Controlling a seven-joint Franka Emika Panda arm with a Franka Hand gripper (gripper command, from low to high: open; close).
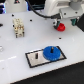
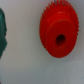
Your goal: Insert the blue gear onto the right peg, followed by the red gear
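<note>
The blue gear (image 1: 51,53) lies flat on the right end of the grey black-edged plate (image 1: 31,62), over the right peg, whose dark tip shows through its centre hole. The left peg (image 1: 36,56) stands bare. The red gear (image 1: 60,27) lies on the white table at the back, towards the exterior view's right. My gripper (image 1: 60,23) hangs directly over it, and its jaws look open. In the wrist view the red gear (image 2: 59,34) fills the frame close up, its dark centre hole showing. One dark finger (image 2: 2,32) sits at the edge, apart from the gear.
A small beige and white block (image 1: 18,27) stands on the table at the exterior view's left. Dark equipment lines the back edge behind the arm (image 1: 57,7).
</note>
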